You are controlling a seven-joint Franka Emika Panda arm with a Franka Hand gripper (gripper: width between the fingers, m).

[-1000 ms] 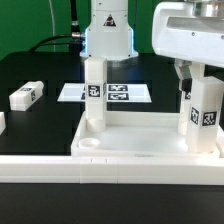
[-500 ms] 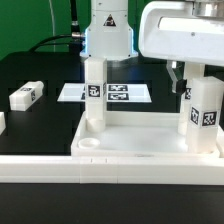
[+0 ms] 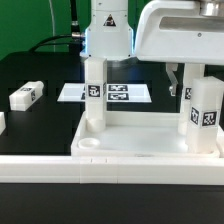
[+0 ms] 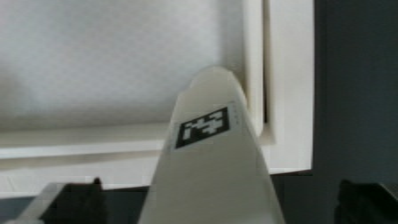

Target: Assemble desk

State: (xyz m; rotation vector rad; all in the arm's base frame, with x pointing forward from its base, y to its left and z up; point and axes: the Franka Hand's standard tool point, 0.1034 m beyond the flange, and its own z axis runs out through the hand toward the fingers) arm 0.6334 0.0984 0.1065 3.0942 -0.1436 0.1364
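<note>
The white desk top point(image 3: 120, 160) lies upside down at the front, a tray with a raised rim. One tagged white leg point(image 3: 93, 95) stands in its far left corner socket. A second leg point(image 3: 205, 115) stands upright in the far right corner. The leg in the near right corner fills the middle of the wrist view point(image 4: 214, 140). My gripper point(image 3: 196, 84) hangs just above this leg, open, its dark fingers point(image 4: 71, 203) apart on either side without touching it point(image 4: 217, 205). A loose leg point(image 3: 25, 95) lies on the black table at the exterior view's left.
The marker board point(image 3: 125, 93) lies flat behind the desk top. The arm's white base point(image 3: 108, 35) stands behind it. Another white part point(image 3: 2, 122) shows at the exterior view's left edge. An open round socket point(image 3: 88, 143) is at the near left corner.
My gripper has turned in place above the near right leg. The leg stays standing in its corner.
</note>
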